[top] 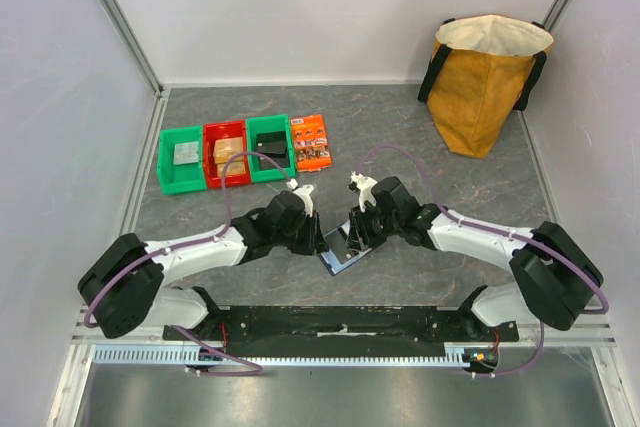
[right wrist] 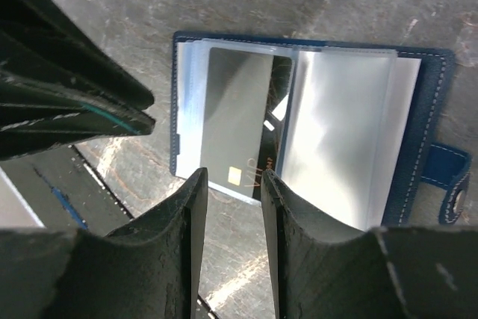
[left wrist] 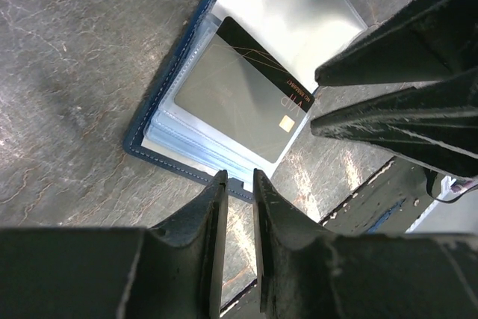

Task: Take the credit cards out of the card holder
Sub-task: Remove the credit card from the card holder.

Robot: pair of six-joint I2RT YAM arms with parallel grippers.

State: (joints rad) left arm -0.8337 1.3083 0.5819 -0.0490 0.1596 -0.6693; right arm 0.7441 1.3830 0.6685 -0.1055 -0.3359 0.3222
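left gripper [top: 322, 237] and right gripper [top: 352, 232] tip to tip, low over the grey table [top: 450, 207], seen from above. between and just under them, flat on the table near its front edge, the open card holder [top: 340, 260], dark blue. too small from up here to tell the gaps of the jaws, or to make out any card. further back, a row: left green bin [top: 181, 159], red bin [top: 226, 155], right green bin [top: 270, 147], then an orange packet [top: 313, 142] just beside the last one. far off at the back right, a yellow bag [top: 485, 82], standing upright.

from the left wrist: fingers close together, only a thin gap, nothing in it but table. tips right at the blue edge of the card holder [left wrist: 179, 143]; cannot tell if touching. on top of the pale clear sleeves, a dark credit card [left wrist: 243, 98] with a small gold chip, lying slanted. black fingers [left wrist: 388, 57] of the right gripper close by, near the chip end. not to be had from above: the card, its chip, the sleeves.

from the right wrist: jaws apart with a clear gap, holding nothing. chip end of the credit card [right wrist: 239, 110] right up at the gap between the tips. only here: the little closing tab [right wrist: 448, 177] at the far right end of the card holder [right wrist: 336, 125], and a clear sleeve over one long side of the card. fingers [right wrist: 75, 87] of the left gripper at the upper left, beside the blue edge.
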